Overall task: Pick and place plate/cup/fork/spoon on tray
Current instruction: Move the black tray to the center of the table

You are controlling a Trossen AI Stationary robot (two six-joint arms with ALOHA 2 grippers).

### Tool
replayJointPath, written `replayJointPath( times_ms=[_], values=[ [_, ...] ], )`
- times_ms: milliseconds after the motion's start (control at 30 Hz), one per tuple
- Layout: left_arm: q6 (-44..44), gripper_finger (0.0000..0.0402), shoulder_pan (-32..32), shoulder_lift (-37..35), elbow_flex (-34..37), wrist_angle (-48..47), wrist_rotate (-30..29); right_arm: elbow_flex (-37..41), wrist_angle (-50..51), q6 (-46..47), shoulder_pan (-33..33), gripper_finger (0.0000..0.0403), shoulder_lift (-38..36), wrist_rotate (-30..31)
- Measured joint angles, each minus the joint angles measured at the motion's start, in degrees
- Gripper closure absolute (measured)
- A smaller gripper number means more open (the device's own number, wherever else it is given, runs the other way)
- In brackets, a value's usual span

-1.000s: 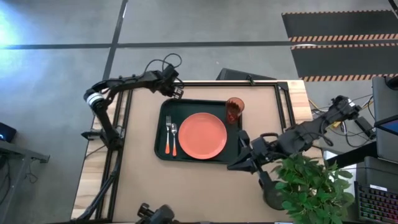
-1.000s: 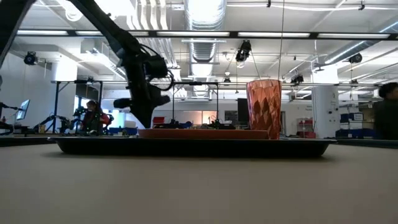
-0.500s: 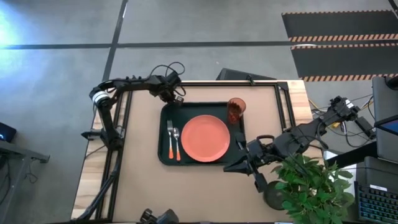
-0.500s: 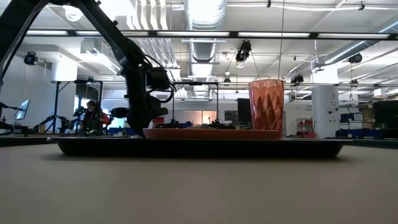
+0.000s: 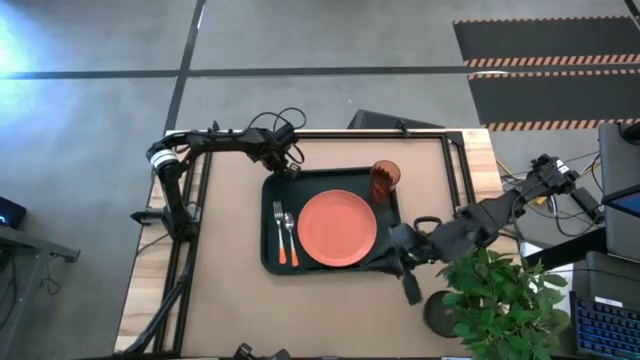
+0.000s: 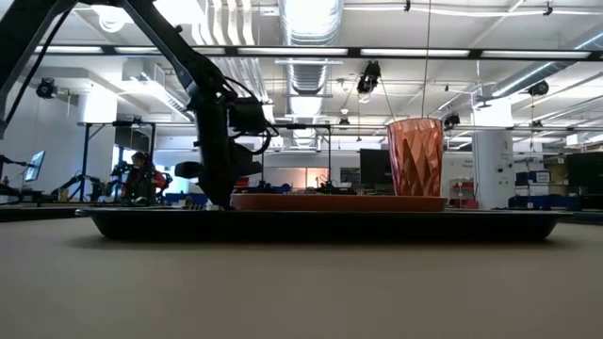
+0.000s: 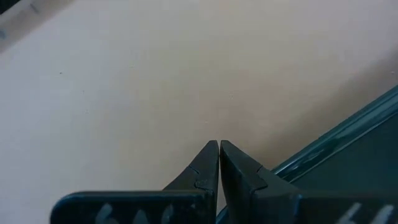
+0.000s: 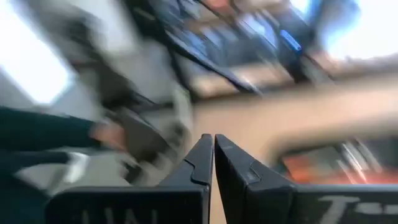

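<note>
left gripper (image 5: pixel 289 169) closed empty at tray (image 5: pixel 268 225) far corner, right gripper (image 5: pixel 385 262) closed empty at near corner, plate (image 5: pixel 337 229), cup (image 5: pixel 385 181), fork (image 5: pixel 279 226), spoon (image 5: pixel 291 235) on tray

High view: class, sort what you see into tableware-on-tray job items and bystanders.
Job items: tray, plate, cup, fork, spoon.
Bystanders: potted plant, cable bundle.

– What is in the lower right of the high view?
– A green leafy plant (image 5: pixel 497 300) in a dark pot (image 5: pixel 438 314), at the edge of the tan tabletop (image 5: pixel 220 300).
– And the upper right?
– A dark floor mat (image 5: pixel 545 70) with orange striped bands. In the low view, a seated person (image 6: pixel 139 176) is at the far left.
</note>
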State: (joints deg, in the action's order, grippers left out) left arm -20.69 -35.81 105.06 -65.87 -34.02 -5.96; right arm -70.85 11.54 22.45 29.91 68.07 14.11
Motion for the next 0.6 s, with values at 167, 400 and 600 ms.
replayJointPath(
  times_ms=[167,400,600],
  values=[
    [0.0,0.0402,-0.1,0.0,0.0,0.0,-0.1,0.7,31.2,28.0,-0.1,0.0394,2.4,11.4],
    [0.0,0.0402,-0.1,0.0,0.0,0.0,-0.4,6.8,43.7,50.6,2.1,0.0394,11.9,1.5],
    [0.0,0.0402,-0.1,-0.1,0.0,0.1,-0.4,10.7,31.5,50.8,3.2,0.0394,19.1,-0.8]
  ],
)
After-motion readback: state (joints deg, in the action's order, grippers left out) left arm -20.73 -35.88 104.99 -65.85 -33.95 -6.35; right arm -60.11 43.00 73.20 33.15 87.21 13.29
